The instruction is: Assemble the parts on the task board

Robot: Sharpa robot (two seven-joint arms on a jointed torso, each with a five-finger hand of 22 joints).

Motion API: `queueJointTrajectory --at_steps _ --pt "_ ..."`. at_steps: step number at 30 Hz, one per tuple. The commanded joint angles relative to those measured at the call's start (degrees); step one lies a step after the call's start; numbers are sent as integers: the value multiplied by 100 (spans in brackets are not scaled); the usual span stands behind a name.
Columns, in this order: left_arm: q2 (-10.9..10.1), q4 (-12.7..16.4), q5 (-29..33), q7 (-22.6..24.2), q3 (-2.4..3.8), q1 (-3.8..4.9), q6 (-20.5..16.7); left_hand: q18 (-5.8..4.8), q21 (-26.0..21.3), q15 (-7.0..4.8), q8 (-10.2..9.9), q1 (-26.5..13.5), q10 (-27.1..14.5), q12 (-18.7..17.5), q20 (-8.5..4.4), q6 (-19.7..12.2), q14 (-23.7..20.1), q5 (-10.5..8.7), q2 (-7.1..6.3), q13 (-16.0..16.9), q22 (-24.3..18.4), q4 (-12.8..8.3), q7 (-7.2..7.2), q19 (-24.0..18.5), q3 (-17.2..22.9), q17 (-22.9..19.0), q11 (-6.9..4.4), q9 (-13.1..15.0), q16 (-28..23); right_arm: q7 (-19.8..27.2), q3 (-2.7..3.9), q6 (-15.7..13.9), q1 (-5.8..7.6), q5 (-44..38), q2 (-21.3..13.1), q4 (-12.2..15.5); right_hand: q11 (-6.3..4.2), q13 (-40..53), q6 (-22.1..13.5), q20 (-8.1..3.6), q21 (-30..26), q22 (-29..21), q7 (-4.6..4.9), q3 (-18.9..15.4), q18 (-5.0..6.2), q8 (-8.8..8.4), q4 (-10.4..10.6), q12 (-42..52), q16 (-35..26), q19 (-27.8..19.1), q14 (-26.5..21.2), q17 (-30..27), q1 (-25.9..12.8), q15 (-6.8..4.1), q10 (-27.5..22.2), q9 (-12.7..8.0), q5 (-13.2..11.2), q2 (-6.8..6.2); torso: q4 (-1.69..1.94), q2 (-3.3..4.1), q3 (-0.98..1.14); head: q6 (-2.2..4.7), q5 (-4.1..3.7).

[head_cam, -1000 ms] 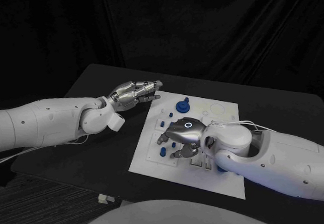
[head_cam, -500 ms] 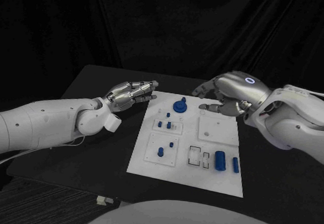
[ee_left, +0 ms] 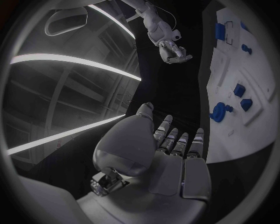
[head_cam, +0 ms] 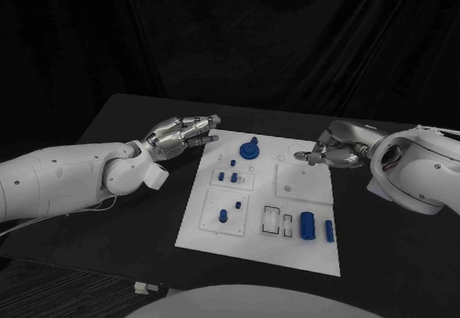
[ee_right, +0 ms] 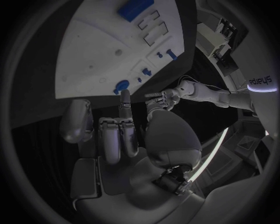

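Observation:
The white task board [head_cam: 291, 182] lies mid-table and holds several blue parts. A round knobbed part [head_cam: 249, 151] stands at its far end, small pegs [head_cam: 228, 177] sit just nearer, and two pegs stand in the near left panel. Two cylinders [head_cam: 307, 225] lie at the near right. My left hand [head_cam: 179, 136] hovers off the board's far left corner, fingers extended, holding nothing. My right hand [head_cam: 332, 151] is at the board's far right corner, most fingers curled in, with nothing seen in it. The right wrist view shows the hand [ee_right: 122, 135] short of the board [ee_right: 99, 42].
The black table [head_cam: 133, 218] extends around the board on every side. Empty slots [head_cam: 278, 220] are outlined on the board beside the cylinders. In the left wrist view the knobbed part [ee_left: 219, 112] is beyond my fingers [ee_left: 175, 144], and the right hand [ee_left: 174, 50] hangs farther off.
My right hand left the board's near left panel, rose, swung out to the far right, and now sits lower at the far right corner. The left hand has barely moved.

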Motion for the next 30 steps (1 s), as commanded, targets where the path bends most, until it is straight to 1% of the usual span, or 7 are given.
queueJointTrajectory --at_steps 1,7,11,14,18,23,30 --pt "24 3 36 78 5 -11 39 -54 10 -10 34 61 19 28 -2 38 24 24 -14 9 2 15 -10 -5 23 6 39 7 32 -1164 9 952 -31 308 31 -50 -12 1507 133 -23 411 1010 -8 -143 -104 36 7 29 14 118 595 1505 -260 -64 616 113 0 26 9 -4 -1 0 -75" --pt "39 -5 36 77 5 -15 56 -51 10 -14 39 69 38 45 -2 47 24 34 -10 14 -2 16 -3 -3 29 6 56 9 34 -1503 9 1506 -68 334 117 -113 -31 1507 253 -56 959 1123 -45 -282 -189 57 6 29 14 247 595 1505 -449 -95 616 279 -31 38 9 -5 -1 0 -114" --pt "44 -7 36 73 5 -18 66 -49 10 -19 51 74 62 67 -1 80 23 36 -8 19 -7 19 10 -2 35 6 75 13 35 -1586 9 1608 -108 339 175 -138 15 1507 -18 -56 909 1097 17 -307 -172 -111 -21 29 14 203 595 1505 -373 -80 616 345 53 34 7 -7 -3 0 -131" --pt "43 -5 36 76 5 -20 68 -48 10 -21 55 77 76 80 -1 87 23 38 -9 22 -7 20 16 -1 37 6 85 14 35 -1612 9 1657 -151 340 210 -153 26 1507 -32 -49 878 1086 27 -301 -163 -114 -45 29 14 184 595 1505 -315 -71 616 387 71 31 6 -4 -2 0 -124" --pt "41 -5 36 75 5 -21 71 -48 11 -22 57 79 86 87 -1 91 23 38 -10 24 -3 20 19 1 38 6 89 14 35 -1631 9 1730 -204 341 246 -169 8 1507 55 -48 908 1087 0 -295 -163 -35 -91 29 14 175 595 1505 -195 -80 616 527 92 11 2 -4 -1 0 -117" --pt "43 -6 36 76 5 -24 78 -47 11 -22 59 80 94 95 -1 94 23 39 -11 26 -7 21 23 0 39 6 94 15 36 -1655 9 1865 -296 342 289 -192 -62 1507 151 -81 953 1088 -79 -326 -162 201 -62 29 14 164 595 1505 -162 -127 616 850 40 26 3 -4 -2 0 -128" --pt "33 -1 36 79 5 -26 78 -47 11 -22 57 81 92 95 -1 81 23 39 -11 26 -6 21 23 1 39 6 95 13 36 -1685 9 2044 -443 342 315 -213 -75 1507 23 -103 960 1081 -85 -356 -159 298 -57 29 14 150 595 1505 -138 -146 616 1073 -67 37 3 -8 -3 0 -109"
